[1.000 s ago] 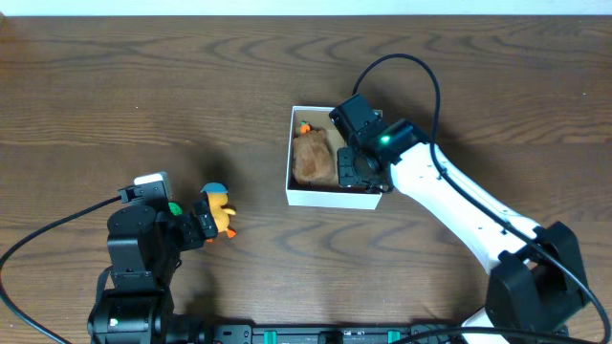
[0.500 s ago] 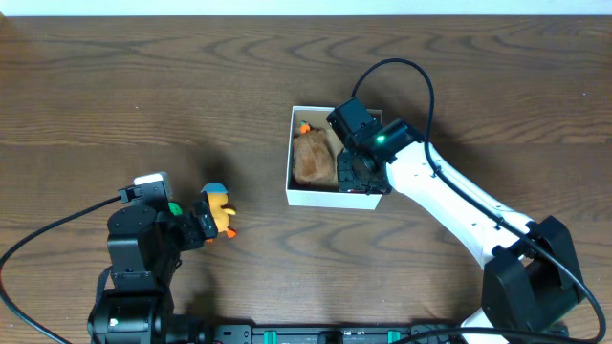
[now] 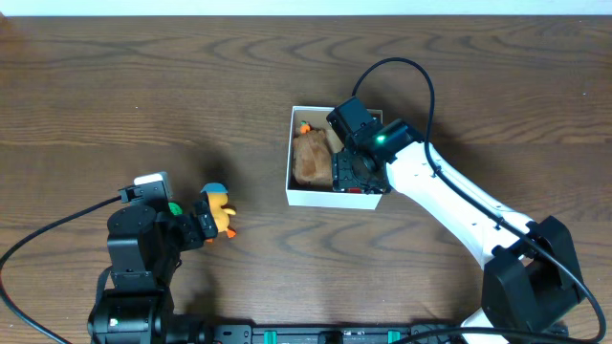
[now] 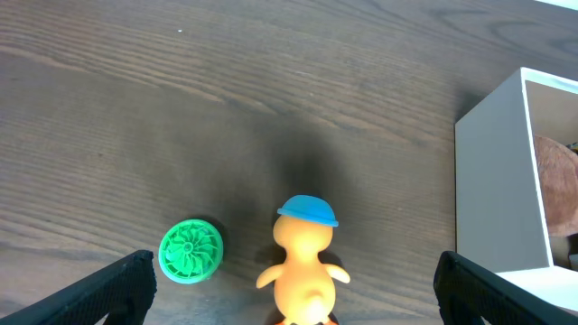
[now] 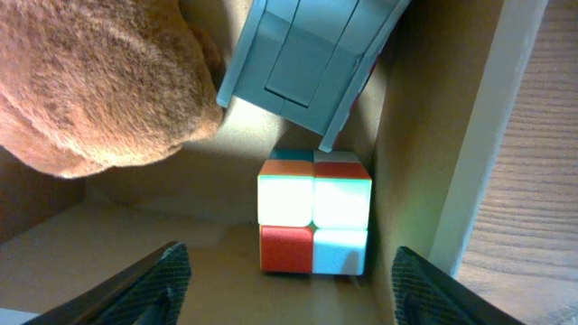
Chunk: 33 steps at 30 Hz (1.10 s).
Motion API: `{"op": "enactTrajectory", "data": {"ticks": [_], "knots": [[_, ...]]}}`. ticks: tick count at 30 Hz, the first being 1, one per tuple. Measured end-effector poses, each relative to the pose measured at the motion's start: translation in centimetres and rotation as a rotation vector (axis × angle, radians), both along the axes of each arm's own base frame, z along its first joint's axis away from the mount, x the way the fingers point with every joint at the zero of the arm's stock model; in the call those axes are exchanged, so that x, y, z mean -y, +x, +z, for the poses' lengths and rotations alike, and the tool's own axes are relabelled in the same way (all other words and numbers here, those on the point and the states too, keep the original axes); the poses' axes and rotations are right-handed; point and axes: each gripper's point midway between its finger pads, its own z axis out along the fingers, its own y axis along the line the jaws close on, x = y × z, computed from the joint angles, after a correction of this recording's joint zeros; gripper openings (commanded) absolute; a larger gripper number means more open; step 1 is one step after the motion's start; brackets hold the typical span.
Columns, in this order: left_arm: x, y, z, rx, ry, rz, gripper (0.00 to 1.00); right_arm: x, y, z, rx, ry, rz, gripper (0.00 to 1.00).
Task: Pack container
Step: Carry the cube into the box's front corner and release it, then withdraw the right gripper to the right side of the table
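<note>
The container [image 3: 308, 198] is a small white box with a tan inside, at the table's middle. It holds a brown plush toy [image 3: 311, 161] and a small orange piece [image 3: 304, 126]. My right gripper [image 3: 352, 178] is open and low inside the box's right part. In the right wrist view its fingers [image 5: 289, 289] straddle a small colour cube [image 5: 314, 212] lying on the box floor by the wall [image 5: 479, 135], next to a grey-blue toy car and the plush [image 5: 90, 81]. My left gripper [image 3: 205, 227] is open around a yellow duck with a blue cap [image 4: 302, 257].
A green ridged disc [image 4: 191, 251] lies on the table just left of the duck, between the left fingers [image 4: 293, 302]. The box's white side wall [image 4: 492, 181] shows at the right of the left wrist view. Dark wood table [image 3: 143, 86] all round.
My right gripper has shifted slightly left and settled lower in the box. The left arm, duck and disc have not moved.
</note>
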Motion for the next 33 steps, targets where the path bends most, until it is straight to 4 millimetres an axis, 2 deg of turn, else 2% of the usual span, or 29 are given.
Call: {"op": "enactTrajectory", "data": {"ticks": [5,8,10,12,14,16,17,19,23,26,28,30,33], "knots": [[0.0,0.0,0.0,0.0,0.0,0.0,0.98,-0.5,0.7,0.3,0.031,0.016,0.012,0.71],[0.0,0.0,0.0,0.0,0.0,0.0,0.98,-0.6,1.5,1.3,0.053,0.023,0.031,0.72],[0.0,0.0,0.0,0.0,0.0,0.0,0.98,-0.6,2.9,3.1,0.09,0.043,0.031,0.75],[0.0,0.0,0.0,0.0,0.0,0.0,0.98,0.3,4.8,5.8,0.143,0.068,-0.001,0.75],[0.0,0.0,0.0,0.0,0.0,0.0,0.98,2.3,6.3,8.4,0.185,0.088,-0.058,0.84],[0.0,0.0,0.0,0.001,0.0,0.0,0.98,6.2,7.7,11.3,0.226,0.111,-0.156,0.99],[0.0,0.0,0.0,0.001,0.0,0.0,0.98,7.3,7.9,11.9,0.236,0.115,-0.19,0.99],[0.1,0.0,0.0,0.0,-0.006,-0.002,0.98,11.4,7.8,12.9,0.23,0.113,-0.29,0.99],[0.2,-0.6,-0.1,-0.07,-0.05,0.028,0.98,19.3,6.4,12.3,0.154,0.089,-0.489,0.99],[0.1,0.5,0.8,-0.133,-0.068,0.05,0.98,22.5,5.2,10.4,0.097,0.075,-0.562,0.99],[0.1,2.1,1.2,-0.177,-0.074,0.057,0.98,23.6,4.4,9.0,0.058,0.068,-0.587,0.99],[0.1,3.7,0.7,-0.234,-0.08,0.064,0.98,24.2,3.5,7.4,0.02,0.061,-0.595,0.99],[0.5,5.7,-2.0,-0.347,-0.101,0.056,0.98,24.1,2.7,5.6,-0.021,0.058,-0.583,0.99]]}}
